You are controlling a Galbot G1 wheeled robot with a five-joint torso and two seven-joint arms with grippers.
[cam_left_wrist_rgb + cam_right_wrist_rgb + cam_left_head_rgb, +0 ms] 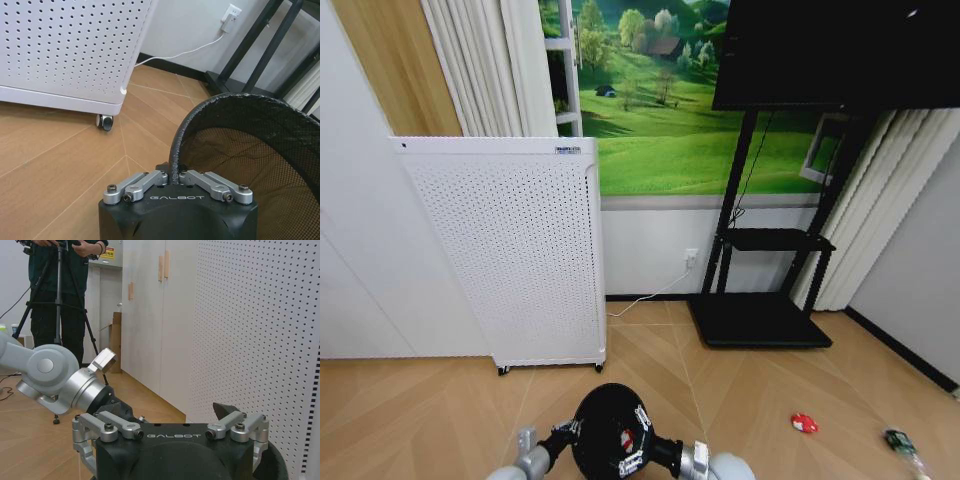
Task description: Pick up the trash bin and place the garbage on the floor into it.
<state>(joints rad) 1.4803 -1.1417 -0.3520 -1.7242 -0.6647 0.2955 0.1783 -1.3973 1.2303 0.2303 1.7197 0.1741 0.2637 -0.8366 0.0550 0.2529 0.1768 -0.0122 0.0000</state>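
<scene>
Head view: the small black round mesh trash bin (610, 425) sits low between both arms, over the wooden floor (740, 390), with a crumpled red scrap (804, 423) and a small greenish bottle (899, 441) lying to its right. Left wrist view: the left claw (174, 176) is closed on the bin's rim. Right wrist view: the right claw (172, 422) is spread open.

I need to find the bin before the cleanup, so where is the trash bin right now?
In the head view the trash bin sits low and centre, in front of the white air purifier, with the left gripper shut on its rim.
</scene>
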